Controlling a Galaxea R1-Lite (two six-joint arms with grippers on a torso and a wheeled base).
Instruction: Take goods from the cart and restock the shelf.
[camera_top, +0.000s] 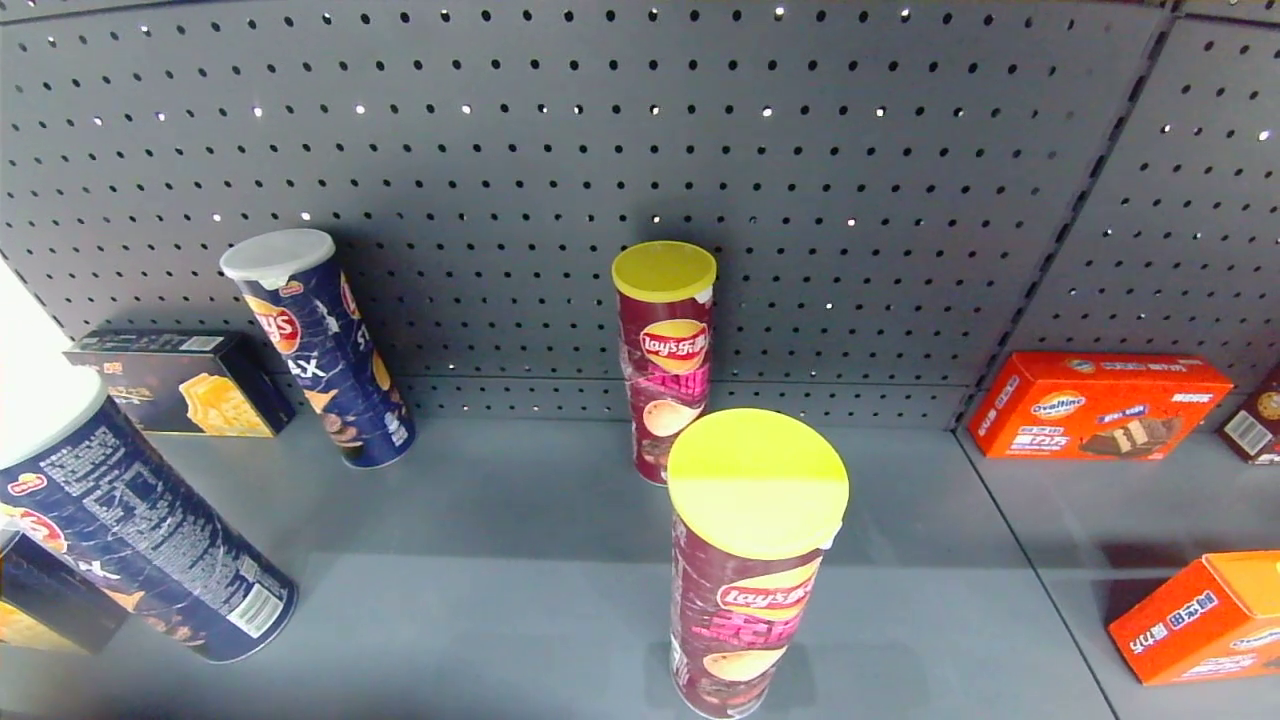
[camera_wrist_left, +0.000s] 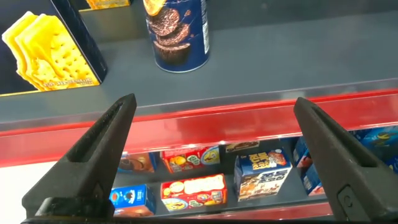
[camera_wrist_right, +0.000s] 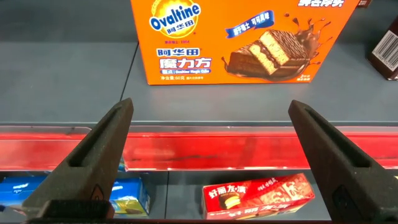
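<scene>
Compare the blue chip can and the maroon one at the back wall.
The blue can has a whitish lid; the maroon can has a yellow lid. The blue can stands left, beside a dark cracker box; the maroon can stands mid-shelf, behind a second maroon can. Both stand upright near the pegboard.

Just ahead of the left claw (camera_wrist_left: 214, 102) runs the shelf's (camera_wrist_left: 298, 62) red lip (camera_wrist_left: 249, 118). Beyond it a blue can (camera_wrist_left: 177, 31) and a cracker box (camera_wrist_left: 46, 50) stand in the way, with bare shelf beside the can. Straight ahead of the right claw (camera_wrist_right: 211, 104), an orange box (camera_wrist_right: 233, 40) blocks the shelf, with bare floor alongside it.
</scene>
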